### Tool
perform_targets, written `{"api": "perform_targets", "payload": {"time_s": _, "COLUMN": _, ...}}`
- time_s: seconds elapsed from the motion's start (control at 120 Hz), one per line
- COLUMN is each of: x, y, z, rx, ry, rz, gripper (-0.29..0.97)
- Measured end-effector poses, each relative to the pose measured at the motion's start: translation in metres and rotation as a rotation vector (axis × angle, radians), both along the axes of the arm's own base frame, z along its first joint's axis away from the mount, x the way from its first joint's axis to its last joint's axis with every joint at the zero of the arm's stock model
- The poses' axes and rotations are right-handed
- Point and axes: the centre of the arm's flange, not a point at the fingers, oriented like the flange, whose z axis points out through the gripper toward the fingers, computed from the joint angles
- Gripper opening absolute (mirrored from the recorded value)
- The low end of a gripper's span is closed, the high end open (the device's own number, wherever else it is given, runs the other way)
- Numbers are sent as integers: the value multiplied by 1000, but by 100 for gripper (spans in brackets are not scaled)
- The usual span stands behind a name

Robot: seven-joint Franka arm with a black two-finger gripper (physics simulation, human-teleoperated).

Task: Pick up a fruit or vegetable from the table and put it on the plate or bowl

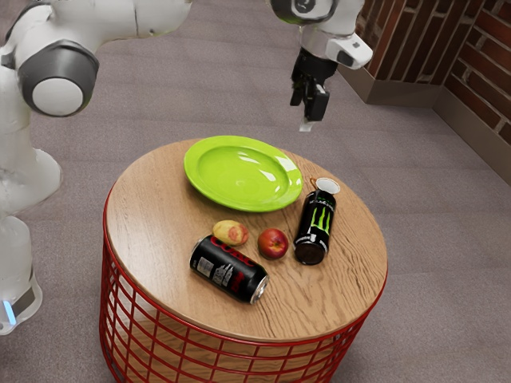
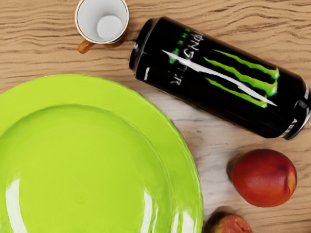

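Green plate (image 2: 97, 160) cut off at wrist view's edges; yellowish fruit (image 2: 231, 224) half cropped beside red fruit (image 2: 264, 177). Gripper (image 1: 308, 118) held above worktop (image 1: 160, 207); opening cannot be told.

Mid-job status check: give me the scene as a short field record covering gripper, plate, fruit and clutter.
gripper: open, holding nothing, raised above the table
table: round wooden top
plate: green, empty
red fruit: on the wood, between the two cans
yellowish fruit: beside the red fruit, off the plate
green-logo can: lying on its side
black-and-red can: lying on its side, near the fruits
cup: small, upright, by the green-logo can's end
task state: no fruit on the plate yet
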Motion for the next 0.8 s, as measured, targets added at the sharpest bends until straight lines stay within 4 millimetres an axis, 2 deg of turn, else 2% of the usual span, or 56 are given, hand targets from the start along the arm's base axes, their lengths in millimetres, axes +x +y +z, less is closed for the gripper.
{"api": "perform_targets", "payload": {"time_s": 0.033, "x": 5, "y": 12, "z": -12, "rx": -23, "ry": 19, "rz": 5, "gripper": 66}}
{"api": "perform_targets", "payload": {"time_s": 0.067, "x": 8, "y": 15, "z": -21, "rx": -36, "ry": 27, "rz": -1, "gripper": 66}}
{"api": "perform_targets", "payload": {"time_s": 0.192, "x": 18, "y": -21, "z": -41, "rx": -56, "ry": 46, "rz": -81, "gripper": 66}}
{"api": "perform_targets", "payload": {"time_s": 0.267, "x": 25, "y": -28, "z": -61, "rx": -52, "ry": 75, "rz": -95, "gripper": 66}}
{"api": "perform_targets", "payload": {"time_s": 0.367, "x": 24, "y": -33, "z": -56, "rx": -53, "ry": 65, "rz": -112, "gripper": 66}}
{"api": "perform_targets", "payload": {"time_s": 0.383, "x": 21, "y": -34, "z": -53, "rx": -55, "ry": 62, "rz": -117, "gripper": 66}}
{"api": "perform_targets", "payload": {"time_s": 0.425, "x": -5, "y": -32, "z": -45, "rx": -78, "ry": 59, "rz": -128, "gripper": 66}}
{"api": "perform_targets", "payload": {"time_s": 0.475, "x": -41, "y": -17, "z": -44, "rx": -110, "ry": 62, "rz": -126, "gripper": 66}}
{"api": "perform_targets", "payload": {"time_s": 0.55, "x": -79, "y": 12, "z": -46, "rx": -108, "ry": 50, "rz": -77, "gripper": 66}}
{"api": "perform_targets", "payload": {"time_s": 0.583, "x": -97, "y": 8, "z": -44, "rx": -88, "ry": 38, "rz": -73, "gripper": 66}}
{"api": "perform_targets", "payload": {"time_s": 0.692, "x": -86, "y": -37, "z": -51, "rx": -60, "ry": 39, "rz": -152, "gripper": 66}}
{"api": "perform_targets", "payload": {"time_s": 0.8, "x": -92, "y": -63, "z": -66, "rx": -46, "ry": 19, "rz": -179, "gripper": 66}}
